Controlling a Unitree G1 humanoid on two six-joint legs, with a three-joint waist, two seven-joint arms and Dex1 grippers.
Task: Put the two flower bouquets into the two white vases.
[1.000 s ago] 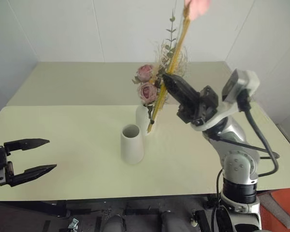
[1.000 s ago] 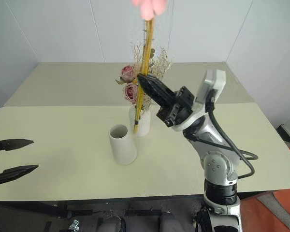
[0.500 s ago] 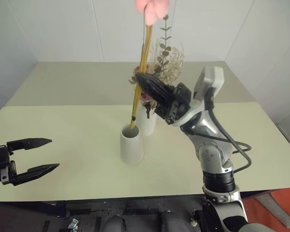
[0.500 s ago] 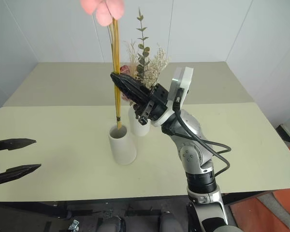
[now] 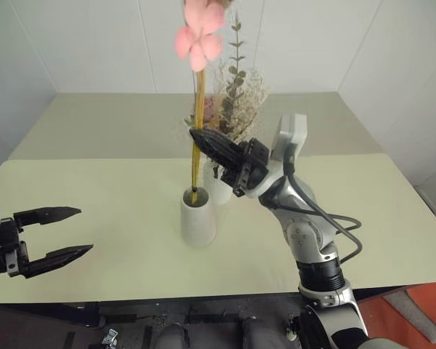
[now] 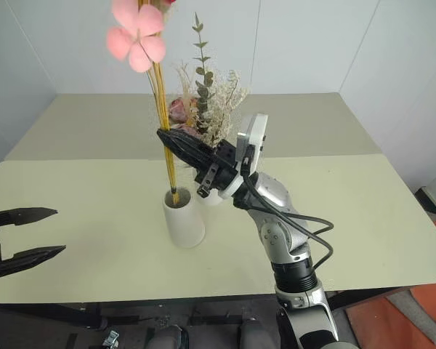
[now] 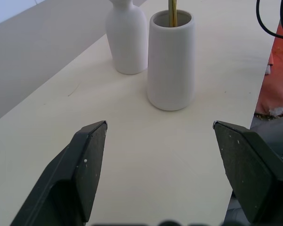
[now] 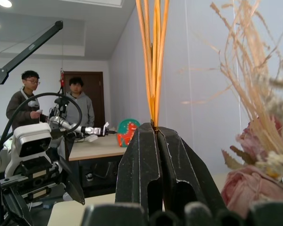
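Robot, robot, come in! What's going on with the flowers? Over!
Right gripper shut on slim bouquet, stems' end inside cone vase. Left gripper open, empty. Bushy bouquet already in bottle vase. Nothing in the way.

A pale yellow-green worktop (image 5: 116, 211) carries two white vases. The wide-mouthed cone vase (image 5: 198, 217) stands near its middle. The rounded bottle vase (image 7: 128, 36) stands just beside the cone vase, on its far side, apart from it.

Silver-grey jointed right arm (image 5: 305, 233) showing black cables looping alongside, white wrist camera block; both grippers (image 5: 203, 138) (image 5: 62, 233) wearing tapered black fingers.
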